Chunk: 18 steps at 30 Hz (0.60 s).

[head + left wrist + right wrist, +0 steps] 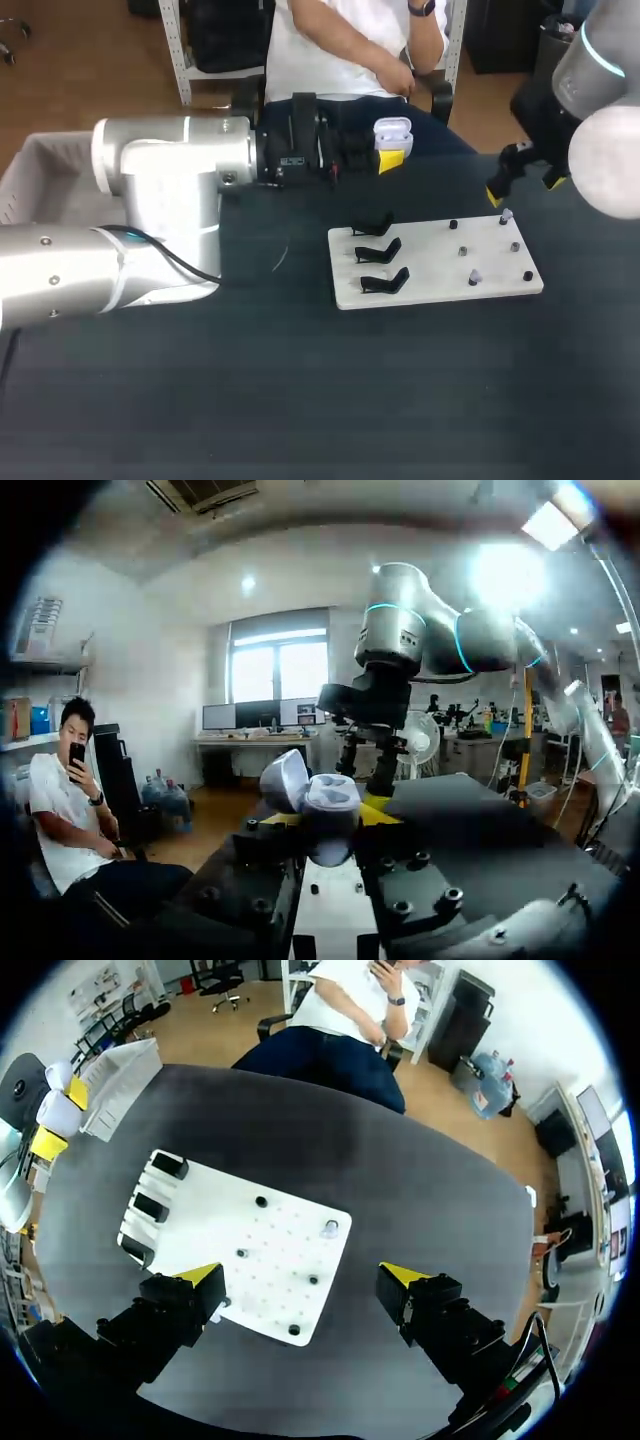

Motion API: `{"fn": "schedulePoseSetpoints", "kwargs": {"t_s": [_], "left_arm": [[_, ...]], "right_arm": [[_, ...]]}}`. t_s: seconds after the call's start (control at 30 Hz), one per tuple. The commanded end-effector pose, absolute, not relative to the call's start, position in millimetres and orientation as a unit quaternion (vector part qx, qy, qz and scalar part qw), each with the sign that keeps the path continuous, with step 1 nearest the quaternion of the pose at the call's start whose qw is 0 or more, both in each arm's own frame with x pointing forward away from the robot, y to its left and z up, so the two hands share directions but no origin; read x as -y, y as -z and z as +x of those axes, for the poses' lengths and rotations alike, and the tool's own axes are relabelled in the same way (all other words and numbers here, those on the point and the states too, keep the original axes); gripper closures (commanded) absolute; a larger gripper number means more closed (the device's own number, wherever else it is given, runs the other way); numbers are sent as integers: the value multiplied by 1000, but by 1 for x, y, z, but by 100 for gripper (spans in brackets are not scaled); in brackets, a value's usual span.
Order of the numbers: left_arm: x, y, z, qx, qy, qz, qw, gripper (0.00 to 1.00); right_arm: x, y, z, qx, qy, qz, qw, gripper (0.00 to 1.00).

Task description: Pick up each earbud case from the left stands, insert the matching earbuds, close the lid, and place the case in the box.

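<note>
A white earbud case with its lid up is held above the table's far edge, and my left gripper is shut on it. In the left wrist view the case sits between the yellow tips of that gripper, its lid tilted open. Three black stands on the left side of the white board are empty. Small earbuds sit on pegs at the board's right side. My right gripper hangs open over the board's far right corner. In its own view this gripper is above the board.
A pale box stands at the far left of the table, partly behind my left arm, and the box also shows in the right wrist view. The dark tabletop stretches out in front of the board.
</note>
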State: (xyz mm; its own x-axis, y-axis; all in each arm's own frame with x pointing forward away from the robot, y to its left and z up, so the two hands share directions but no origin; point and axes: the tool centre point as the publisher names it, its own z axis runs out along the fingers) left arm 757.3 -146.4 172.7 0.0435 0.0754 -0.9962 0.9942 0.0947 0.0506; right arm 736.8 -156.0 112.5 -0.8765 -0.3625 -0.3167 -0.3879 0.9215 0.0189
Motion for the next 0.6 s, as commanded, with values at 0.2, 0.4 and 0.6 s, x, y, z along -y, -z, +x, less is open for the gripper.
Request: {"fn": "schedulePoseSetpoints", "kwargs": {"t_s": [0.2, 0.4, 0.6], "left_arm": [[143, -167, 753, -536, 453, 494, 514, 100], [139, -160, 753, -544, 454, 488, 509, 100], [137, -161, 751, -543, 452, 489, 511, 100]], "right_arm": [[154, -111, 734, -968, 20, -182, 170, 0], [158, -103, 737, -970, 25, -182, 160, 0], [161, -90, 737, -973, 38, -185, 130, 0]]}}
